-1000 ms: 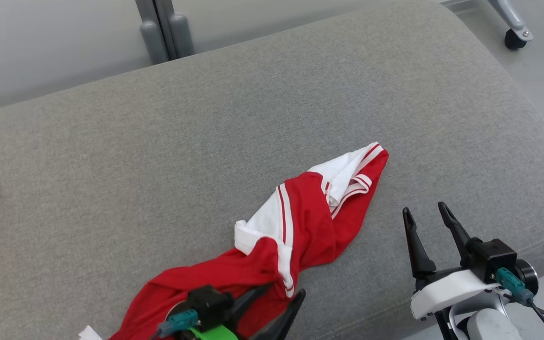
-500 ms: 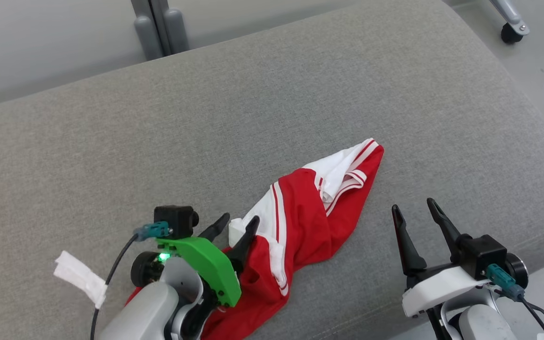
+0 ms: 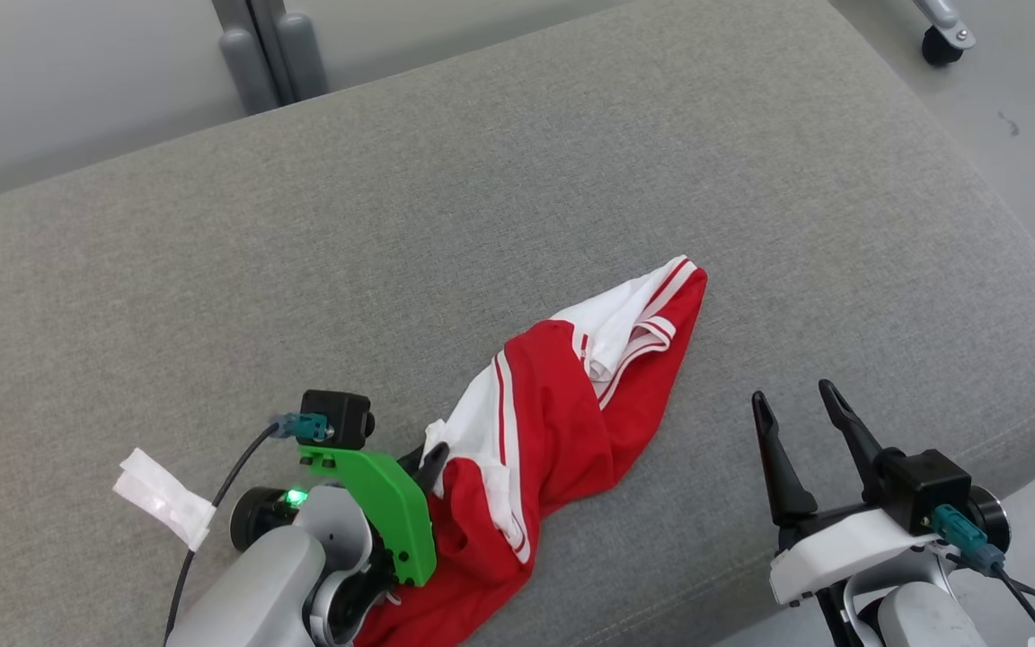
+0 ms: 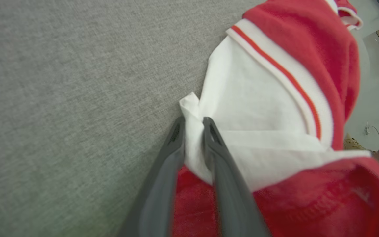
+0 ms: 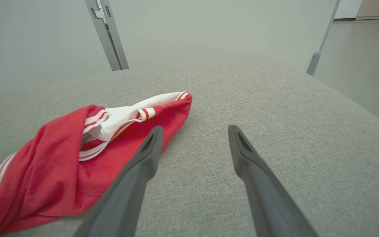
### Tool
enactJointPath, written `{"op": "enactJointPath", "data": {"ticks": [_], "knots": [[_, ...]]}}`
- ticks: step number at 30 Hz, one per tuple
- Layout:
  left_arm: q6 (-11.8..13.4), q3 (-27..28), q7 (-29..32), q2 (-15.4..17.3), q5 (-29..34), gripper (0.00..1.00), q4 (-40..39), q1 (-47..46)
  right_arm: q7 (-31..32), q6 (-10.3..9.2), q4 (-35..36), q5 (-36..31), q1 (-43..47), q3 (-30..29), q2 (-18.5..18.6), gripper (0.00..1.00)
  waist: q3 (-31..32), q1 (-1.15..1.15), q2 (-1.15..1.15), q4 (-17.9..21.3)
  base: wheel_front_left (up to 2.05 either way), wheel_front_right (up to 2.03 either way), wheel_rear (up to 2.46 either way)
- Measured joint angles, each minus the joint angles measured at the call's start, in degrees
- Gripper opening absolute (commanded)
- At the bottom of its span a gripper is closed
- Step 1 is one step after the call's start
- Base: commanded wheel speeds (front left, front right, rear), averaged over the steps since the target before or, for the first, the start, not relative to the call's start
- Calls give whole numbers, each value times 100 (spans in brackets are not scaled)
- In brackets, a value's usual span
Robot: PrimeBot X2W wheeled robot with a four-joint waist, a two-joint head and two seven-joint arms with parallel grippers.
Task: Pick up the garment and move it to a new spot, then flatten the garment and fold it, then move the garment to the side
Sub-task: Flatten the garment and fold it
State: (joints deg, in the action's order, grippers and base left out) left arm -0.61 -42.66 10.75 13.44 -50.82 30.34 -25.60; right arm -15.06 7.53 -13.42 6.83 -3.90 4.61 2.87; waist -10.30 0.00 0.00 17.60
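Observation:
The garment is a crumpled red and white shirt lying on the grey cushion, near its front edge. My left gripper sits at the shirt's left end. In the left wrist view its two fingers pinch a fold of the white cloth, so the left gripper is shut on the garment. My right gripper stands open to the right of the shirt, a short way from it. The right wrist view has the red cloth just left of the open right gripper, apart from it.
The grey cushion drops away at the front and right edges to a pale floor. A white tag hangs on my left arm's cable. Grey posts stand behind the cushion, a caster wheel at the far right.
My left gripper came up from the lower edge to the shirt's white fold and its fingers closed on it. The head camera shifted a little. The right gripper stayed open.

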Motion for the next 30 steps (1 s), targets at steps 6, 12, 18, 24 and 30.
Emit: {"op": "enactJointPath", "data": {"ticks": [6, 12, 18, 24, 30], "knots": [[-148, -19, -268, -4, 83, 0, -7, -71, 0, 0, 0, -3, -5, 8, 0, 100, 12, 0, 0, -74, 0, 0, 0], [-230, 20, -643, -43, 178, 0, -254, -298, 0, 0, -5, -7, -8, 26, -1, 100, 48, 0, 0, -117, 0, 0, 0], [-300, -89, -855, -67, 482, 0, -1025, -597, 0, 0, -16, -11, -5, 29, -1, 100, 109, 0, 0, -112, 0, 0, 0], [-358, -694, -603, -236, 651, 0, -2381, -473, 0, 0, -35, -2, 8, 14, -1, 100, 173, 0, 0, -41, 0, 0, 0], [-443, -1405, -202, -268, 605, 0, -3000, 101, 0, 0, -24, 26, 16, 15, 0, 100, 167, 0, 0, 33, 0, 0, 0]]}}
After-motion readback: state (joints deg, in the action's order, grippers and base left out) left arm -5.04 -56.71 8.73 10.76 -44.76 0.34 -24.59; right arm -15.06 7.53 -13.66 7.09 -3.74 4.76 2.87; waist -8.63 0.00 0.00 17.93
